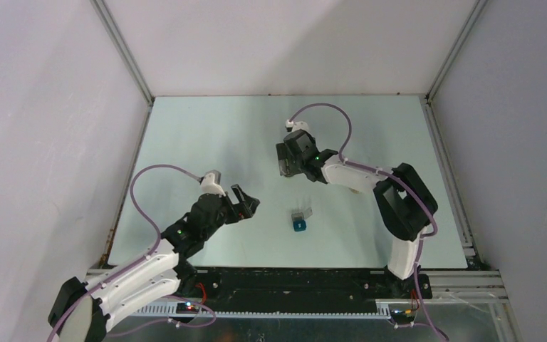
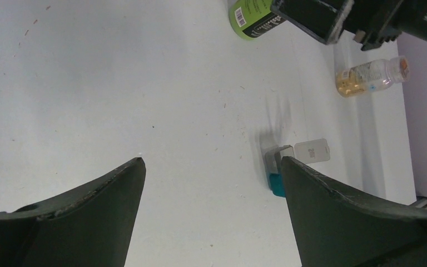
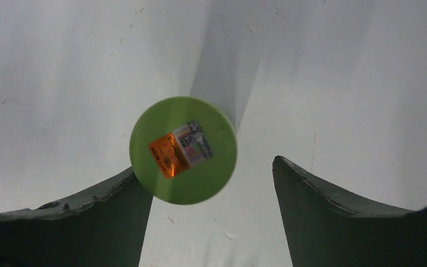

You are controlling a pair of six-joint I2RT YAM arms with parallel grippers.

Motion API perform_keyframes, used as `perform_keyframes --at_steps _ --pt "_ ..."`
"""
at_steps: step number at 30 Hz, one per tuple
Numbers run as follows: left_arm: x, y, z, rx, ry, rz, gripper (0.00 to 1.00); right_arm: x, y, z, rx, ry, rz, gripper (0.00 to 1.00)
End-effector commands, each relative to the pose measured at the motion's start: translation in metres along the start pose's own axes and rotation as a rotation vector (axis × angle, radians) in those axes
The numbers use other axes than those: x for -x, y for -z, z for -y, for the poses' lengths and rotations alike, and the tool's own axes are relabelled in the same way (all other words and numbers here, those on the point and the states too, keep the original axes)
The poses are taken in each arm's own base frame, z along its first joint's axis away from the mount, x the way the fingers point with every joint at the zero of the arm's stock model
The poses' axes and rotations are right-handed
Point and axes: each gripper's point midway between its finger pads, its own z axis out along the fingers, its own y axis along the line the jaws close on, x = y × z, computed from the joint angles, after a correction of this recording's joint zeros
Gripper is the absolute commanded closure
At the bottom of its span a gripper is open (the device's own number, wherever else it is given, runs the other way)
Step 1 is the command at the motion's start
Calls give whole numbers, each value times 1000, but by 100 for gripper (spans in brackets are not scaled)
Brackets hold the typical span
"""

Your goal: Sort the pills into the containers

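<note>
A green bottle with a lime-green top (image 3: 183, 150) stands upright right under my right gripper (image 3: 204, 164). Seen from above, the round lid carries an orange sticker and overlaps the tip of the left finger (image 3: 117, 194); the jaws stand wide apart, open. In the left wrist view this green bottle (image 2: 253, 19) sits just below the right gripper's black body (image 2: 333, 16). The pale bottle with an orange top (image 2: 370, 78) holds golden pills. My left gripper (image 2: 212, 159) is open and empty, low over the table. In the top view the green bottle is hidden under the right gripper (image 1: 287, 169).
A small teal pill box (image 1: 299, 222) with a clear flip lid (image 2: 311, 151) open lies mid-table between the arms, just right of the left gripper (image 1: 248, 203). Grey walls and aluminium rails (image 1: 124, 50) bound the pale green table (image 1: 206, 128).
</note>
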Motion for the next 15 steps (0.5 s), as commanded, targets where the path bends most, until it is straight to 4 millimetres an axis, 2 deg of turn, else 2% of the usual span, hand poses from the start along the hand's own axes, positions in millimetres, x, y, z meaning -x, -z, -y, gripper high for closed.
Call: perform_keyframes --at_steps 1,5,8,9,11,15 --pt "19 1 11 -22 -27 51 3 39 -9 -10 -5 21 114 22" --pt "18 -4 11 -10 -56 36 3 41 -15 -17 29 19 110 32" --pt "27 -11 25 -44 -76 55 4 47 -15 -16 47 4 120 51" --pt "27 -15 29 -62 -99 48 4 47 -14 -17 56 4 120 54" --pt "32 -19 40 -98 -138 53 4 51 -10 -18 72 12 122 65" --pt "37 -23 62 -206 -275 66 5 56 13 -28 153 41 108 71"
